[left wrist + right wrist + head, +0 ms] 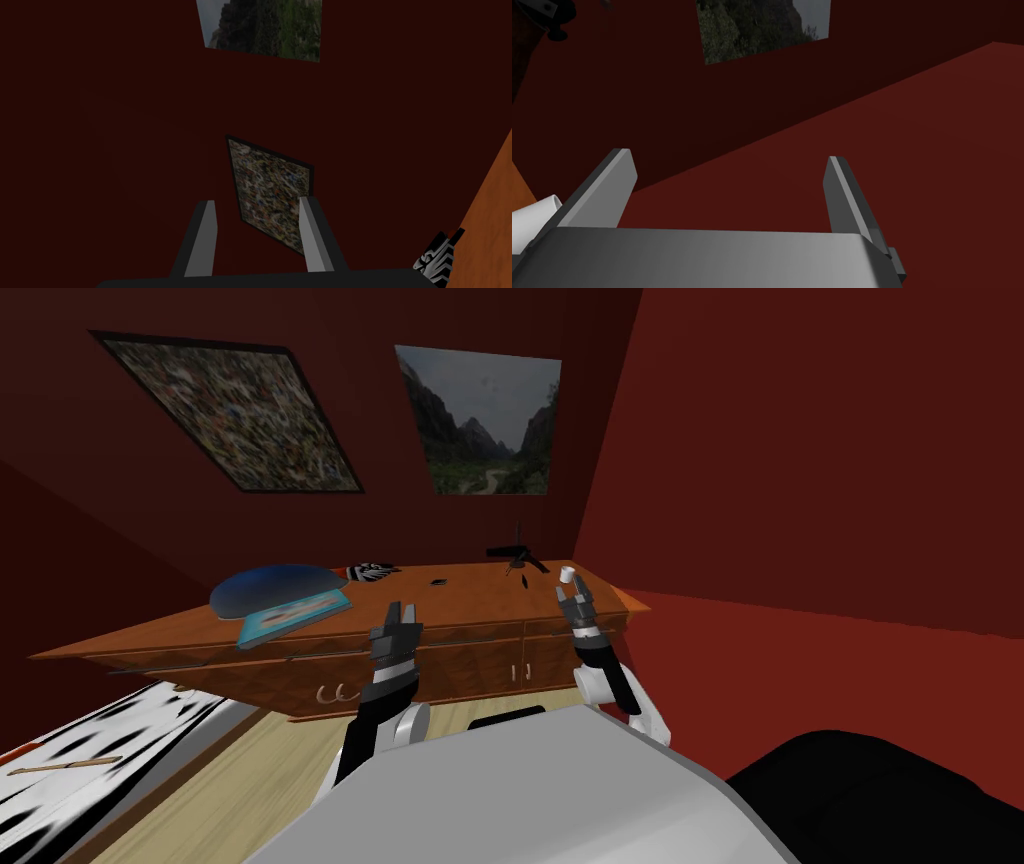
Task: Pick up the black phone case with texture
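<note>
Currently both arms are held raised in front of a wooden sideboard (480, 600). Left gripper (257, 202): fingers parted, less widely than the right's, nothing held or touched between them. Right gripper (727, 156): fingers spread wide, nothing clamped; a white cylinder (532, 220) is seen just beside one finger, contact cannot be told. The black phone case is laid on the sideboard top near the middle, well to the right of a blue round item (270, 586), apart from both grippers.
</note>
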Tool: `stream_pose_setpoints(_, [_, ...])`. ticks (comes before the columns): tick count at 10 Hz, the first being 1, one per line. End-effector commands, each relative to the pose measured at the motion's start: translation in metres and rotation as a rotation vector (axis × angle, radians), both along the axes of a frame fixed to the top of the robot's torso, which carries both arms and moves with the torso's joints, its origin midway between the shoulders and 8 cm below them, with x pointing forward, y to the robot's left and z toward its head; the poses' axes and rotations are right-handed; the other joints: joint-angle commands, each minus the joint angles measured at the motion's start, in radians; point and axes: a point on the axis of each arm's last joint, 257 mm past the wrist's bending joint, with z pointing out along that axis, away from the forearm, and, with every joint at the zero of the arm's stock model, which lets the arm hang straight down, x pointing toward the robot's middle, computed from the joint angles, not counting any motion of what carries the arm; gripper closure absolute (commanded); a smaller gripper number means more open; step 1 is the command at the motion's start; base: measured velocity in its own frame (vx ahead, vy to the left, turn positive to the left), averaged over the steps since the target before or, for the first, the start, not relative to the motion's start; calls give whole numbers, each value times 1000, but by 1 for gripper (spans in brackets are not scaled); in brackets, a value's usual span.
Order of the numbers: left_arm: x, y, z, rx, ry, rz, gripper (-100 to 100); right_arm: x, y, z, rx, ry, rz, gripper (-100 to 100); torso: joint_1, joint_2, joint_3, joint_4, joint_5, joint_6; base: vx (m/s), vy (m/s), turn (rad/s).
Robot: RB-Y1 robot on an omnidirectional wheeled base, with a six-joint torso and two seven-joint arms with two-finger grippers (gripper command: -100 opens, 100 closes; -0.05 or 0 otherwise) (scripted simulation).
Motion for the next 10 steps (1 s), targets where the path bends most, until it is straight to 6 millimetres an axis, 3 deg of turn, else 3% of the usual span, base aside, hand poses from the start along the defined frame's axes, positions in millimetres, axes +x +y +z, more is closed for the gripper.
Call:
stream_pose_setpoints(1, [0,0,0,0,0,0,0,7,1,-4,9,27,16,-100,0,0,0,0,0,0,-66,-20,13])
stream_pose_setpoints(10, [0,0,0,0,0,0,0,50,13,-14,132,165,139,-100,1,-4,-3,-1,0,0,-50,-18,33])
